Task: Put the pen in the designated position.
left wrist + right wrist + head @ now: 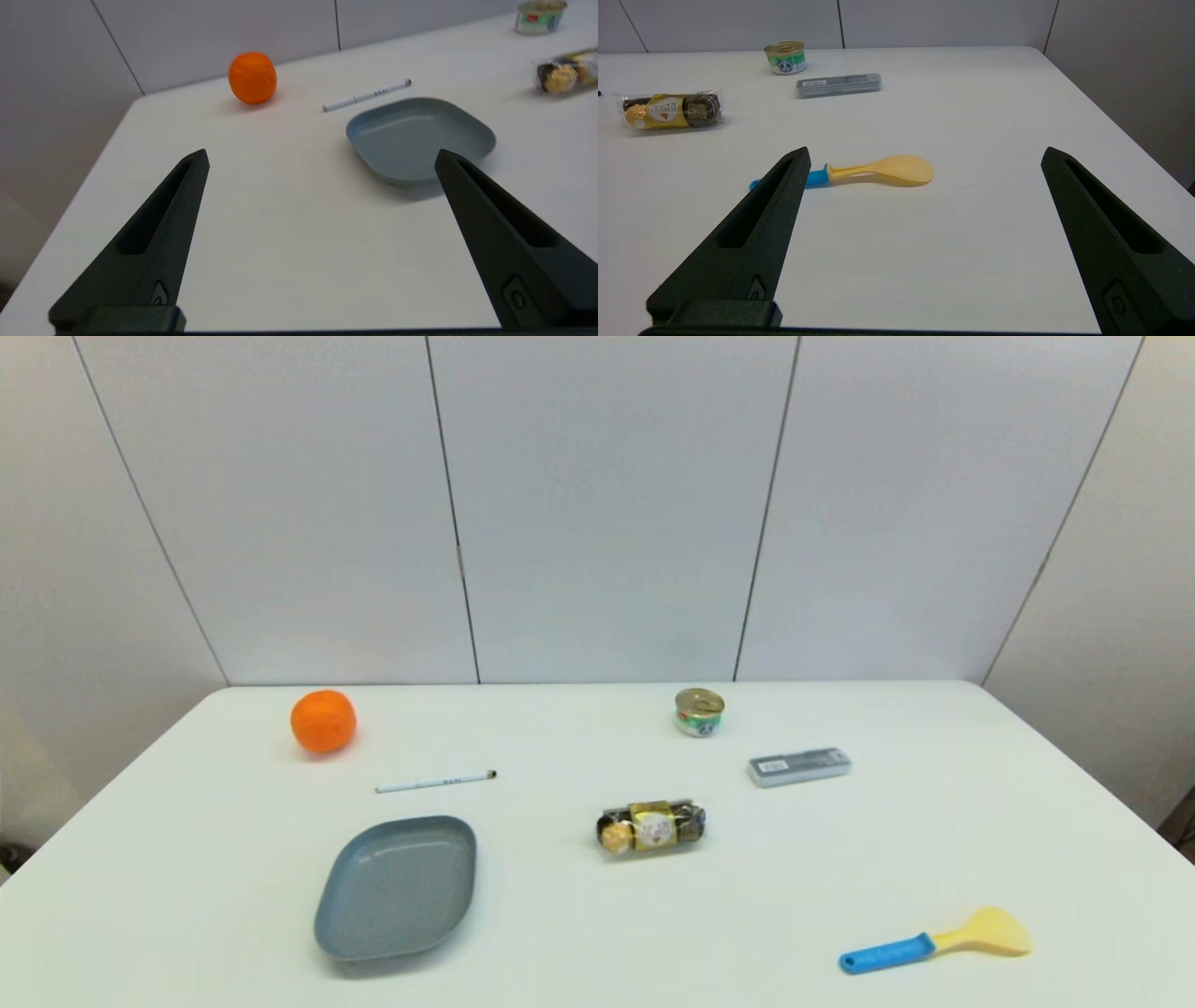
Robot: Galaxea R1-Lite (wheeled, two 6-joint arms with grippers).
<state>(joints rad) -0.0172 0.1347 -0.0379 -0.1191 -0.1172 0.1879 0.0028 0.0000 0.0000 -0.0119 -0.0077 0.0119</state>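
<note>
The slim white pen [435, 782] lies flat on the left half of the table, its black tip pointing right, between the orange and the plate. The left wrist view shows the pen [366, 95] lying beyond the plate's far rim. My left gripper [321, 156] is open and empty, held back over the table's near left part, well short of the pen. My right gripper [924, 154] is also open and empty, hovering on the near side of the spatula. Neither arm shows in the head view. No mark on the white tabletop shows the designated position.
An orange [323, 720] sits at the far left. A grey-blue plate [397, 887] lies just in front of the pen. A chocolate pack [652, 827] is mid-table, a small tin can [699, 711] and a grey case [798, 766] farther back right, a blue-handled yellow spatula [936, 943] at the near right.
</note>
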